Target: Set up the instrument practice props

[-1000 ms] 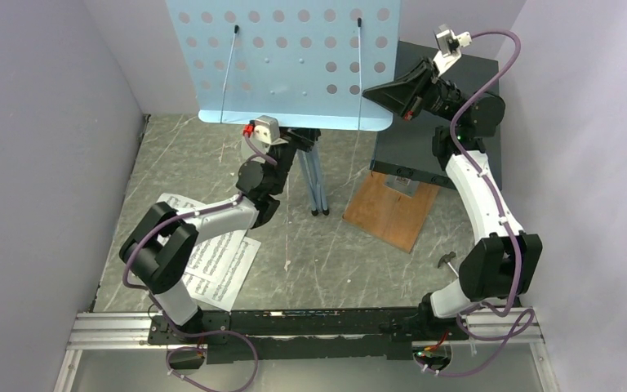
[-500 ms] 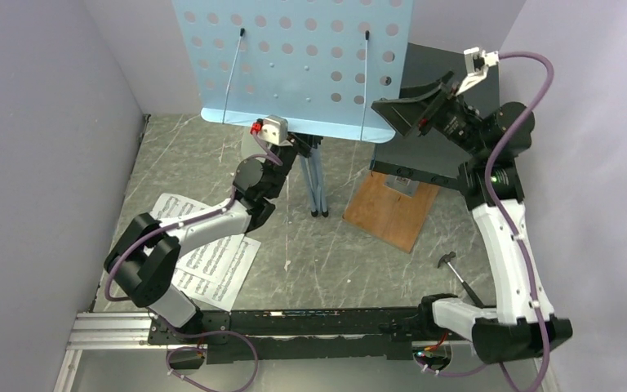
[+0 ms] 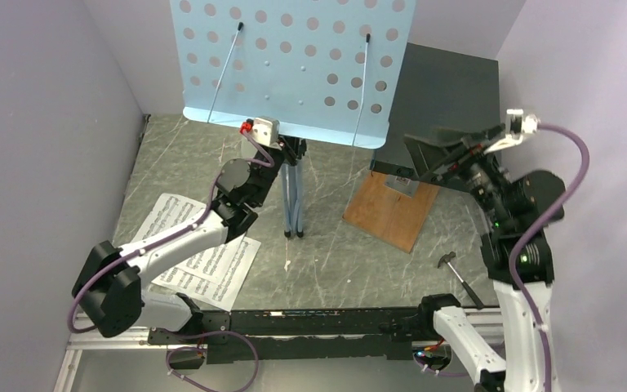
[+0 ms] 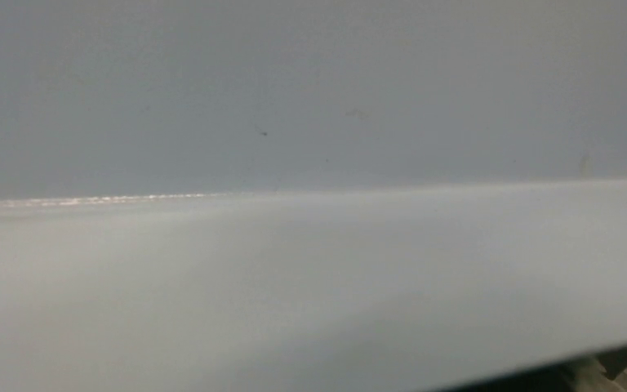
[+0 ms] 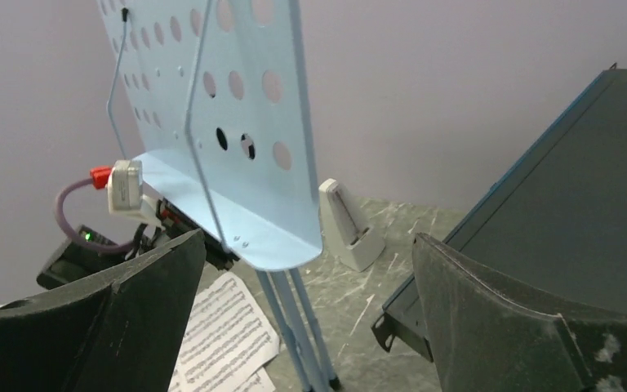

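Note:
The light blue perforated music stand (image 3: 294,65) stands upright at the back, its legs (image 3: 294,196) folded together with their feet on the table. My left gripper (image 3: 292,149) reaches under the desk's lower lip and is shut on the stand there; its jaws are hidden, and the left wrist view shows only a blurred pale surface. My right gripper (image 3: 445,151) hangs open and empty to the right of the stand (image 5: 237,163), apart from it. White sheet-music pages (image 3: 212,261) lie flat at the left. The grey-white metronome (image 5: 347,229) stands behind the stand, hidden in the top view.
A big dark box (image 3: 449,90) leans on a wooden board (image 3: 392,212) at the back right, close under my right gripper. A small hammer (image 3: 457,269) lies near the right arm's base. Purple walls close in on both sides and the back.
My right gripper has opened wide and drawn back right and down from the stand's right edge. The left arm and the stand have shifted slightly left together.

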You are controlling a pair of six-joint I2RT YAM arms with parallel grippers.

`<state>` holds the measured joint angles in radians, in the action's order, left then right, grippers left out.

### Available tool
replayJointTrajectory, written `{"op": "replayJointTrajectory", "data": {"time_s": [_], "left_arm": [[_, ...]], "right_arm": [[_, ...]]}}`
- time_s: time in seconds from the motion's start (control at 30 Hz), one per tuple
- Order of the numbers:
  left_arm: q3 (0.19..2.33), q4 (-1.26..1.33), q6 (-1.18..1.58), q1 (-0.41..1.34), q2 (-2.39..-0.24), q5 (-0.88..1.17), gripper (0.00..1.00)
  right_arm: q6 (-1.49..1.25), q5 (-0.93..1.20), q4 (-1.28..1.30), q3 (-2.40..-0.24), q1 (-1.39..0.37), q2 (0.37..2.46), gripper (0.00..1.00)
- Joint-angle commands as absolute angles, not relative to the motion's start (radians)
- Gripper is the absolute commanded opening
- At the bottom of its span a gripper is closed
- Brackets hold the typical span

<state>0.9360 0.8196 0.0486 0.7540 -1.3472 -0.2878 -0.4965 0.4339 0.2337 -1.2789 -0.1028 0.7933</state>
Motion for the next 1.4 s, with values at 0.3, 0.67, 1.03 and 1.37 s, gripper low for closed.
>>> {"op": "replayJointTrajectory", "data": {"time_s": [0.3, 0.67, 1.03, 1.37], "left_arm": [[1.142, 0.83, 0.117, 0.755, -1.163, -0.294, 0.0], [1.341, 0.725, 0.202, 0.753, -1.144, -0.246, 0.0], [1.39, 0.656, 0.246, 0.755, -1.137, -0.219, 0.0], [1.395, 0.643, 0.211, 0.755, -1.127, -0.211, 0.0]], "right_arm": [[-0.521, 0.716, -0.006, -1.015, -0.131, 0.685, 0.81], [-0.363, 0.247, -0.082, -0.901, -0.707, 0.843, 0.81], [-0.197, -0.11, -0.184, -0.999, -0.894, 1.103, 0.45], [-0.092, -0.185, -0.202, -1.08, -0.957, 1.155, 0.42]]}}
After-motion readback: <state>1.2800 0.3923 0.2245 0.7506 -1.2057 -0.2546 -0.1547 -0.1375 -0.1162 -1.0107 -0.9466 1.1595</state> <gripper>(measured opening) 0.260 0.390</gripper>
